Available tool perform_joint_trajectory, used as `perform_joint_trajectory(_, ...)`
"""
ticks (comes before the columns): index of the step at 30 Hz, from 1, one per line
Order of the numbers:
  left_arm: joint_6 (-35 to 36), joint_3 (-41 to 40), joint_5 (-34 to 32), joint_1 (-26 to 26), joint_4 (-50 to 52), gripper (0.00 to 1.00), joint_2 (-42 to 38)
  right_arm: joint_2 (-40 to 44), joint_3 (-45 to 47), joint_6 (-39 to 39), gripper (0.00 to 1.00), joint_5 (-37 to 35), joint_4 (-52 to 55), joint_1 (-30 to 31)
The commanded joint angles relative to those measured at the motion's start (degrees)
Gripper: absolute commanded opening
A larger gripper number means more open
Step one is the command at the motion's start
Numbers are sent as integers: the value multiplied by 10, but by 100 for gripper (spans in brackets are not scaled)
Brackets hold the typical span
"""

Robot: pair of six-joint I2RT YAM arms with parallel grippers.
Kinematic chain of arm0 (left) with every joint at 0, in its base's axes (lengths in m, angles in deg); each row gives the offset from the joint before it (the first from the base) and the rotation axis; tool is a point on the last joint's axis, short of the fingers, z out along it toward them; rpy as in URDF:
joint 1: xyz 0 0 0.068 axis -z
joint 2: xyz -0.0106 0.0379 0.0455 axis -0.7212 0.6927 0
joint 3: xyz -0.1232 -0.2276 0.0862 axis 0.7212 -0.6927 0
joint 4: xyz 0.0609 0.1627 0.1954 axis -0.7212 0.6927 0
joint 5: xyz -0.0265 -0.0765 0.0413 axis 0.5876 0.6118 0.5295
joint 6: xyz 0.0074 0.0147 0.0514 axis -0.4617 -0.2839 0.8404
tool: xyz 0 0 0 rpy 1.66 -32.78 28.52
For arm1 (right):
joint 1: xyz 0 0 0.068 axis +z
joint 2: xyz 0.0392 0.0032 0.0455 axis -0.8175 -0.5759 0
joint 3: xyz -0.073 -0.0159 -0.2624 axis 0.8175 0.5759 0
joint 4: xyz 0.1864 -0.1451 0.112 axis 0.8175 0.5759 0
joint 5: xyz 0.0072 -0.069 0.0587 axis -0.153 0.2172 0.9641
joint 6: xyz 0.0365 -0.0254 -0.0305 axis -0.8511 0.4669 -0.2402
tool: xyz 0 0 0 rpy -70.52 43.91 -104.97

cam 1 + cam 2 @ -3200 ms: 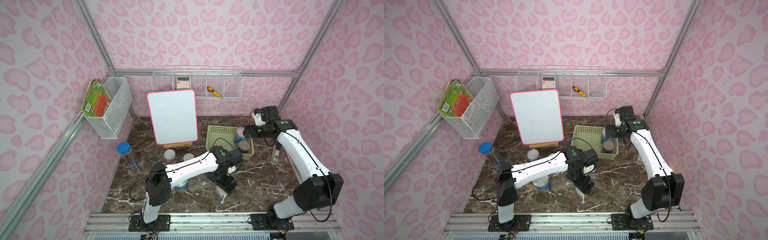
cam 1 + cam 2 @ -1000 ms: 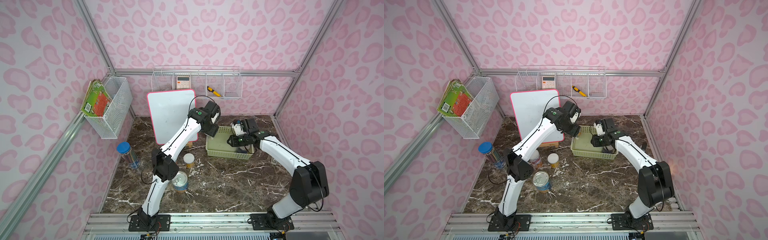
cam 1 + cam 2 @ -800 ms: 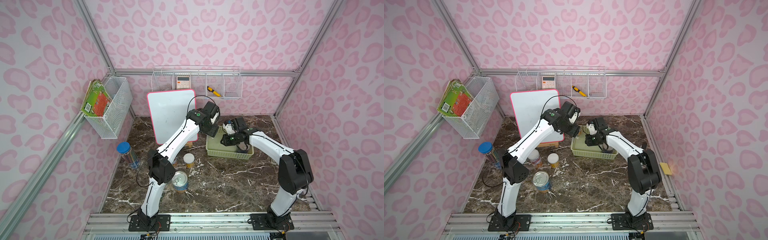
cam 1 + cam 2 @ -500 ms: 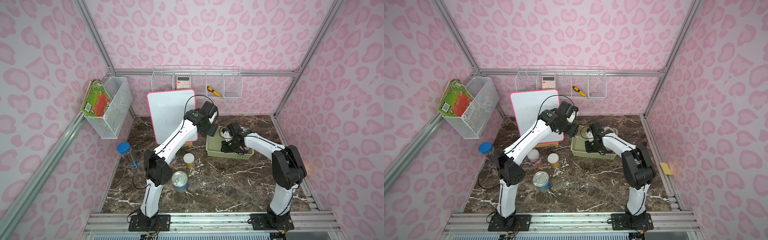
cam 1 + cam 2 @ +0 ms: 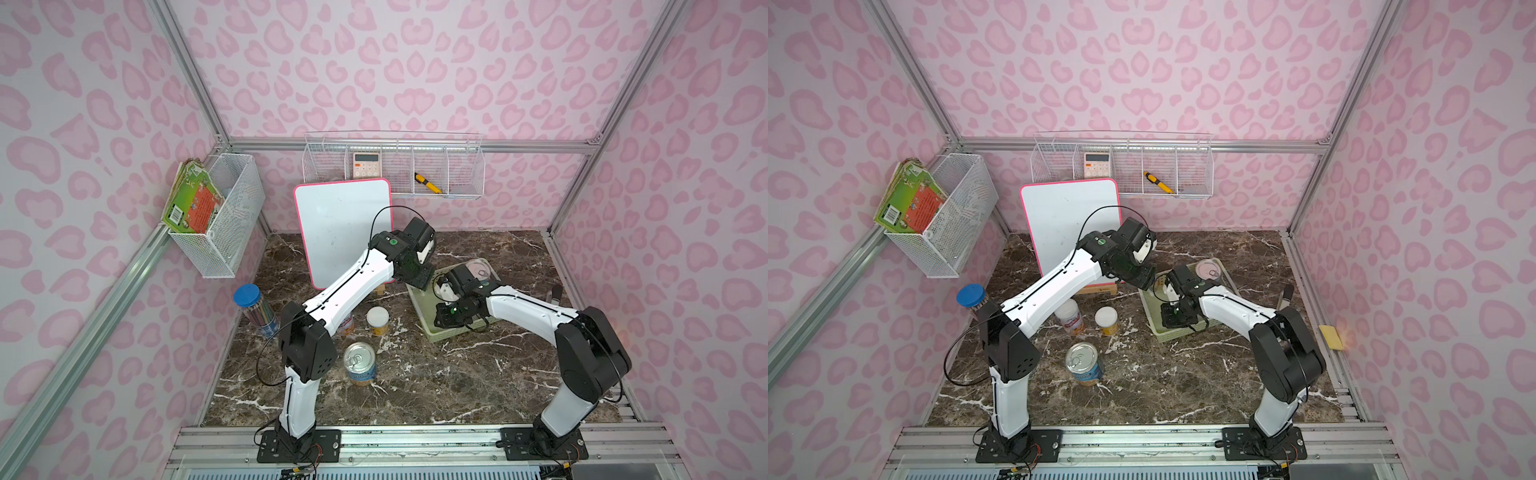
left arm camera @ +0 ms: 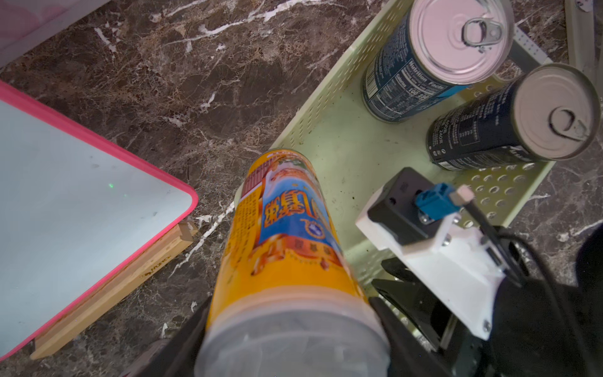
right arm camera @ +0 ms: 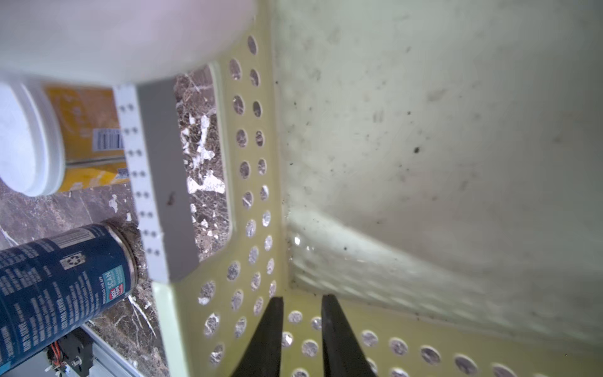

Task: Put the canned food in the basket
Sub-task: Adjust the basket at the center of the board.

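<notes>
left jaws hold yellow can (image 6: 287, 228) | right jaws narrow, empty | blue can (image 6: 391, 81): "nutrition"

pale green basket (image 6: 342, 137), two blue cans (image 6: 421, 75) upright inside, yellow can (image 6: 284, 228) over its rim

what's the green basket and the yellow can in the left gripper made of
Basket: likely moulded plastic, matte pale green; thin walls punched with round holes. Yellow can: probably metal under a glossy printed label, though the body is covered; lid looks like translucent white plastic.
</notes>
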Motion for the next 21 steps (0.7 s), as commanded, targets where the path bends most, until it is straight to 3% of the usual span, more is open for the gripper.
perform_joint_trajectory(1, 0, 22, -11, -1, -27, 0, 18, 12, -8, -18, 26, -2, 22, 2)
perform_joint_trajectory(9, 20, 254, -6, 2, 176, 0, 173, 33, -30, 7, 29, -14, 56, -11)
perform_joint_trajectory(16, 17, 288, -26, -4, 196, 0, 195, 38, -3, 18, 29, -1, 40, -19)
perform_joint_trajectory(21, 25, 334, -6, -7, 225, 0, 234, 34, 3, 25, 30, 7, 32, -19)
